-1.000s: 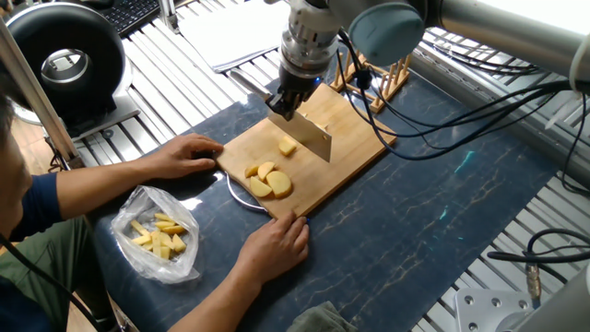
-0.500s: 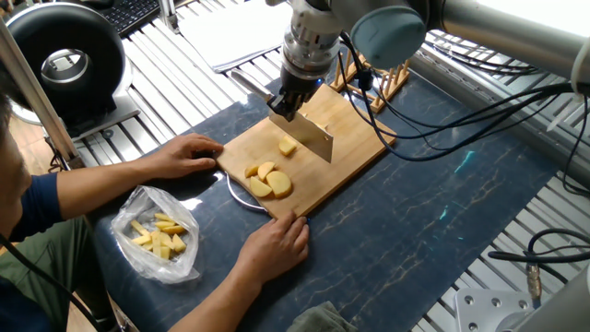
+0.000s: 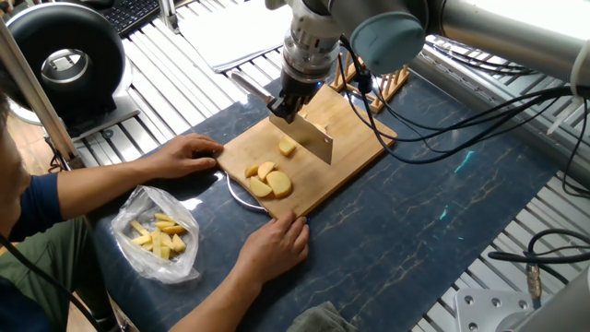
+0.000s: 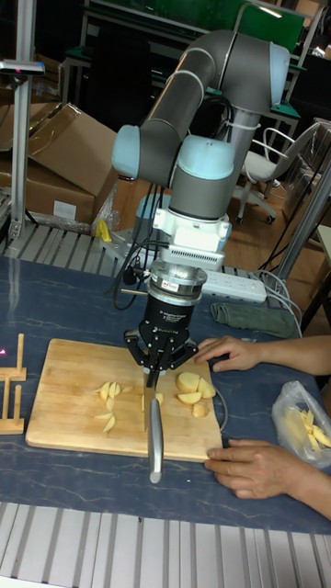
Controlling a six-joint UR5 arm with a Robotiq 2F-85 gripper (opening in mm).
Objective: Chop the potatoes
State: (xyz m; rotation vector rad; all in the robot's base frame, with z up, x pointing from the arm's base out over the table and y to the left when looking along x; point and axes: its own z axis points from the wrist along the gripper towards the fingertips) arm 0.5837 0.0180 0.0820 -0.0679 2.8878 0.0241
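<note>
Compared with the frame a second ago, my arm, the blade and the potato pieces show almost no displacement; my wrist housing sits marginally further right in the fixed view, and both human hands are unchanged. My end effector (image 3: pixel 287 103) is clamped on the blade of a flat steel cleaver-type knife (image 3: pixel 313 136), fingers (image 4: pixel 138 351) closed against it on both sides. The blade is held on edge above the rectangular light wooden cutting board (image 3: pixel 355 138), with its lower edge over a potato piece; actual contact cannot be confirmed. The pale yellow peeled potato pieces (image 3: pixel 268 180) lie on the board: a cluster of rounded chunks near the corner closest to the person, one small piece (image 3: pixel 288 147) under the blade, and thin cut slices (image 4: pixel 108 397) on the blade's other side, visible in the tall fixed view. The person's two hands (image 3: pixel 275 247) hold the board's edge and corner. A clear plastic bag of yellow pieces (image 3: pixel 159 235) rests on the dark blue marbled surface (image 3: pixel 415 240), well apart from the board.
</note>
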